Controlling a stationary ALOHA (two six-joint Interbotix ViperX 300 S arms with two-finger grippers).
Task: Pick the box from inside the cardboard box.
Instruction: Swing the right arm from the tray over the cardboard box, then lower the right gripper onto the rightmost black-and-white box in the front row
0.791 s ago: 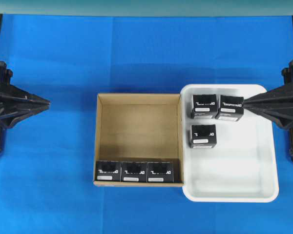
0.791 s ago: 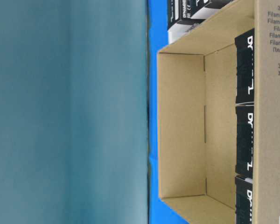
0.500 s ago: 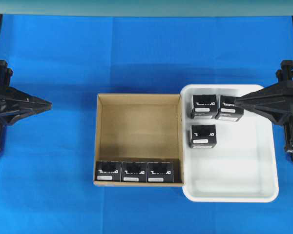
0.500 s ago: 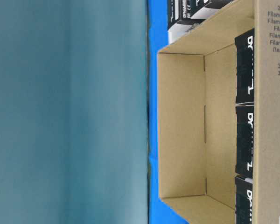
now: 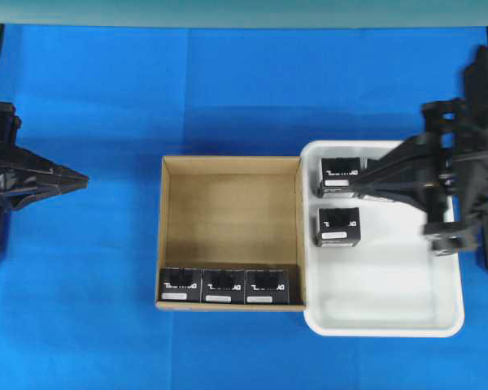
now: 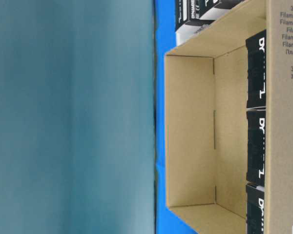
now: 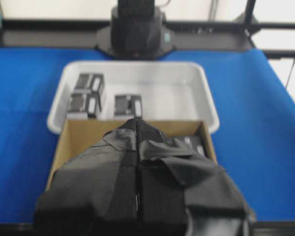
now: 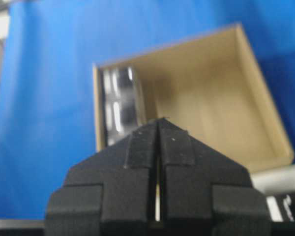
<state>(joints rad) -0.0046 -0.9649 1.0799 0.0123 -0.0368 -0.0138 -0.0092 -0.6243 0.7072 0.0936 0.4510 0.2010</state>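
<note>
The cardboard box (image 5: pixel 228 215) sits mid-table. Three black boxes stand in a row against its near wall, at left (image 5: pixel 180 285), middle (image 5: pixel 224 285) and right (image 5: pixel 267 285). They also show in the table-level view (image 6: pixel 256 146) and, blurred, in the right wrist view (image 8: pixel 119 105). My right gripper (image 5: pixel 362 180) is shut and empty, above the white tray, right of the carton. My left gripper (image 5: pixel 85 178) is shut and empty, well left of the carton. The left wrist view shows its closed tip (image 7: pixel 136 120) in front of the carton (image 7: pixel 64 142).
The white tray (image 5: pixel 390 276) touches the carton's right side. Two black boxes show in it (image 5: pixel 339 175) (image 5: pixel 338 227); my right arm covers the spot beside the back one. Blue cloth covers the table. The arm bases stand at both side edges.
My right arm has swung left over the tray and now covers the back right box there. My left gripper has barely shifted. The boxes have not moved.
</note>
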